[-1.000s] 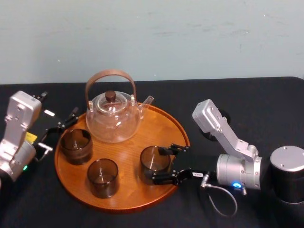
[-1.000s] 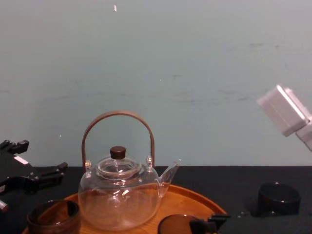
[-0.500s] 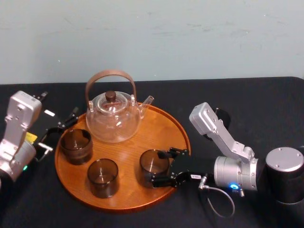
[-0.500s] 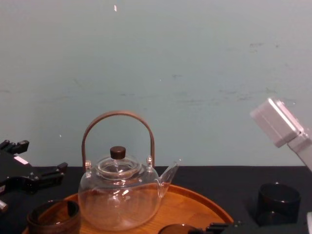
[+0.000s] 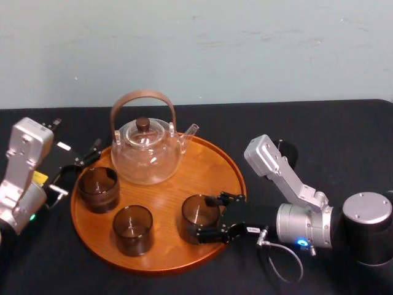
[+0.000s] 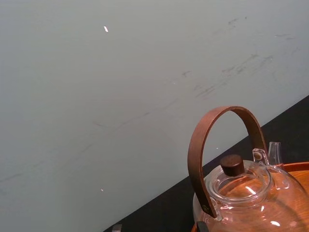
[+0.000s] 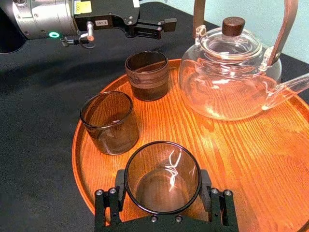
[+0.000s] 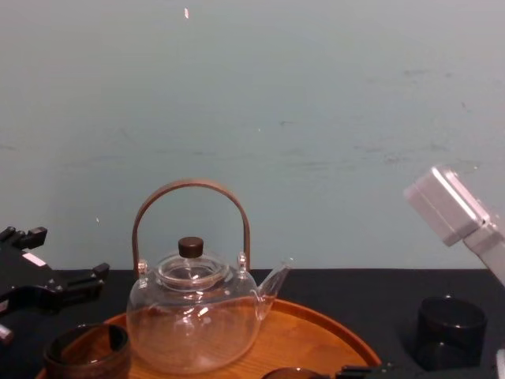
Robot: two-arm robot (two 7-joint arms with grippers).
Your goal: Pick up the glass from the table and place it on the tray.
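Two smoky cups (image 5: 98, 187) and a clear teapot (image 5: 146, 153) sit on the tray (image 5: 202, 166) — and the glass (image 7: 163, 174) stands upright there too, near the tray's right front rim. The right pincer (image 5: 202, 216) reaches in over that rim, its fingers open around the glass on both sides. The left pincer (image 5: 75, 169) hangs spread just off the tray's left edge, above the black counter (image 5: 331, 129).

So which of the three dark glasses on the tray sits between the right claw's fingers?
The glass nearest the tray's right rim, flanked by the right claw; the two other glasses stand free by the left rim, near the idle left claw.
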